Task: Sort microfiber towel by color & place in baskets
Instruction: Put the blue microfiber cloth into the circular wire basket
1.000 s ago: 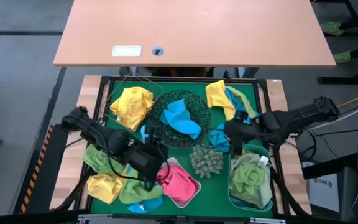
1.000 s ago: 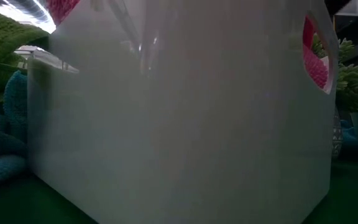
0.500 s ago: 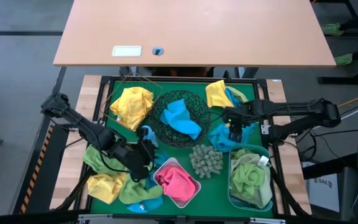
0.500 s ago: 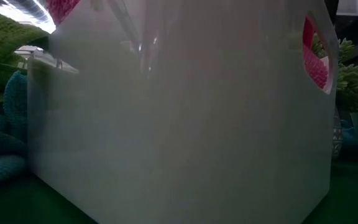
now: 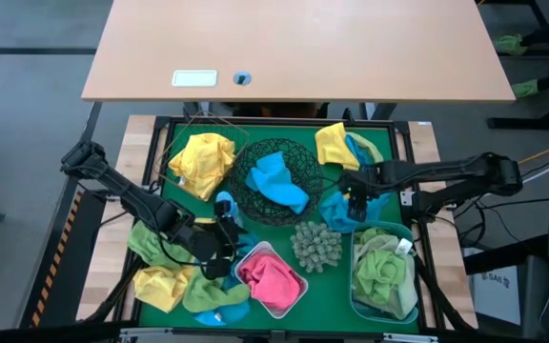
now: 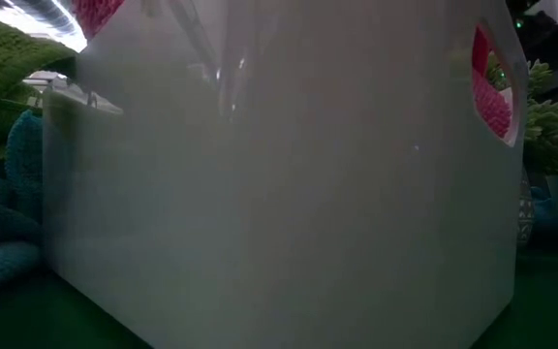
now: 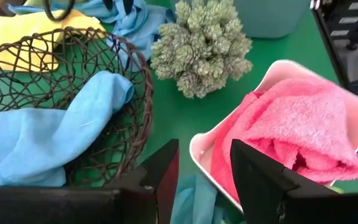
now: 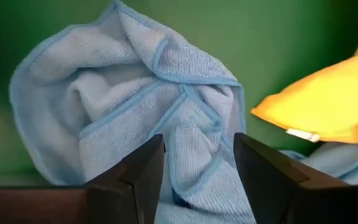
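Right gripper (image 5: pixel 355 204), jaws released, hovers over a blue towel (image 8: pixel 166 118) at centre right; left gripper (image 5: pixel 229 250), jaws released, beside the white tub (image 5: pixel 294 305), lower centre.

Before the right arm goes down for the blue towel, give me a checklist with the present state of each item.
1. Right gripper open: ok, jaws apart.
2. Blue towel lined up under the right gripper: ok, bunched directly ahead between the fingers.
3. Yellow towel clear of the grasp: cannot tell, its edge lies close beside.
4. Black wire-mesh bowl has room: ok, one blue towel in it.
5. Left gripper out of the way: ok, open, empty, by the white tub with the pink towel.
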